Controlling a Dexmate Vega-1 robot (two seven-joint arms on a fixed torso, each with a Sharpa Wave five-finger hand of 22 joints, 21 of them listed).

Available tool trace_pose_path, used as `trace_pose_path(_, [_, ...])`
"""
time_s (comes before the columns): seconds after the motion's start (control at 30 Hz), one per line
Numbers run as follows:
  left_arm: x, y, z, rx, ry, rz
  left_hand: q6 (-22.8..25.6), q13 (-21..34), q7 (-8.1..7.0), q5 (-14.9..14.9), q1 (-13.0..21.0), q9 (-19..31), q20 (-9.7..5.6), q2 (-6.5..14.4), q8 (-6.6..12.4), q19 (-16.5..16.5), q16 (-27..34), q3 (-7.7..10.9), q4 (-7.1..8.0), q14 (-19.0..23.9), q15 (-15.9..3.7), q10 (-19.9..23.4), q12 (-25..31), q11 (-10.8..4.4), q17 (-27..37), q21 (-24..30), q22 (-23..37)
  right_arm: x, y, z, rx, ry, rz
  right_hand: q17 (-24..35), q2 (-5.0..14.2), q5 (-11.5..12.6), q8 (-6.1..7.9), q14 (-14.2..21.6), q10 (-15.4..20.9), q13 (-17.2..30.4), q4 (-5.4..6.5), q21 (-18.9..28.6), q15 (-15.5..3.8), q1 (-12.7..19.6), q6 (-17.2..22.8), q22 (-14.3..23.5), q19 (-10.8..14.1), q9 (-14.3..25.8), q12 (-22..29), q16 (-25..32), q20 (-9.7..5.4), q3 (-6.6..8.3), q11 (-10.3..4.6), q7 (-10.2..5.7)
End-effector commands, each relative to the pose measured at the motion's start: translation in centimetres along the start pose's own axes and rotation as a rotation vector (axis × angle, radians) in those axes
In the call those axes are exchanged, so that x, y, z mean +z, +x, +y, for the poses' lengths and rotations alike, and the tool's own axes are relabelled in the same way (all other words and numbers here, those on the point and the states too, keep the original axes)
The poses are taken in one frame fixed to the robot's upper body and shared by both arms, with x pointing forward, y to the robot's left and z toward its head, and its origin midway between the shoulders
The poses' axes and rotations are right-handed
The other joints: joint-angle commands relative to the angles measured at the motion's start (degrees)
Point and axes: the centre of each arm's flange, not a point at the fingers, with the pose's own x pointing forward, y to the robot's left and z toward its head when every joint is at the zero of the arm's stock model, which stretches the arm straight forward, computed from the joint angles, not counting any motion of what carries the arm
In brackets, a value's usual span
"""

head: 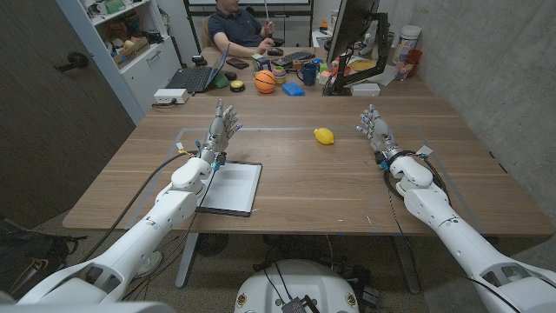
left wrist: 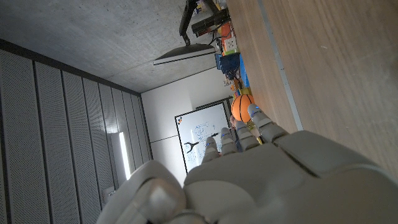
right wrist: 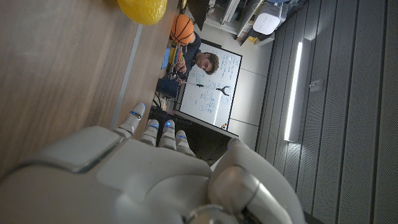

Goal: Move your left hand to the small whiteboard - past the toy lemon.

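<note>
Fingers apart and holding nothing, the left hand point(head: 222, 124) stands above the wooden tabletop point(head: 295, 187) just beyond the small white rectangular dark-framed whiteboard point(head: 230, 188), which lies near the tabletop's front edge, left of centre. The right hand point(head: 376, 129), fingers also spread, is well apart. Between them, the yellow toy lemon point(head: 323, 136) sits mid-table amid bare wood.

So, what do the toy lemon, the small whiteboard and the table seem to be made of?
Toy lemon: probably plastic or foam; even yellow with a smooth, slightly shiny skin. Small whiteboard: a smooth white panel in a thin dark frame, likely plastic or metal. Table: wood or wood veneer; brown grain in long planks, matte finish.
</note>
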Motion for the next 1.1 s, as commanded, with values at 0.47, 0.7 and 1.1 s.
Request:
trace_pose_path(0.47, [0.18, 0.44, -0.39, -0.01, 0.004, 0.004, -0.21, 0.19, -0.2, 0.33, -0.25, 0.28, -0.05, 1.11, 0.29, 0.52, 0.18, -0.53, 0.01, -0.29, -0.13, -0.32, 0.23, -0.3, 0.27, -0.49, 0.06, -0.37, 0.11, 0.04, 0.018, -0.005, 0.014, 0.06, 0.65, 0.22, 0.36, -0.48, -0.4, 0.24, 0.33, -0.11, 0.03, 0.07, -0.55, 0.07, -0.27, 0.13, 0.19, 0.09, -0.07, -0.14, -0.06, 0.09])
trace_pose_path(0.7, [0.03, 0.34, -0.22, -0.003, 0.0, 0.007, -0.24, 0.19, -0.1, 0.36, -0.27, 0.28, -0.07, 1.11, 0.28, 0.54, 0.17, -0.6, 0.0, -0.3, -0.12, -0.36, 0.22, -0.28, 0.27, -0.58, 0.07, -0.52, 0.3, 0.11, 0.023, -0.009, 0.016, 0.06, 0.65, 0.22, 0.39, -0.35, -0.32, 0.24, 0.32, -0.19, 0.02, 0.02, -0.48, 0.08, -0.18, 0.13, 0.2, 0.08, -0.07, -0.14, -0.02, 0.19])
trace_pose_path(1.1, [0.08, 0.2, 0.06, 0.01, 0.0, 0.003, -0.23, 0.19, -0.13, 0.43, -0.31, 0.28, -0.08, 1.12, 0.29, 0.61, 0.18, -0.74, -0.03, -0.27, -0.08, -0.27, 0.27, -0.29, 0.26, -0.75, 0.07, -0.48, 0.85, 0.29, 0.034, -0.007, 0.015, 0.06, 0.66, 0.23, 0.41, -0.29, -0.28, 0.24, 0.3, -0.3, 0.0, -0.02, -0.44, 0.08, -0.06, 0.14, 0.19, 0.03, -0.11, -0.13, -0.01, 0.21])
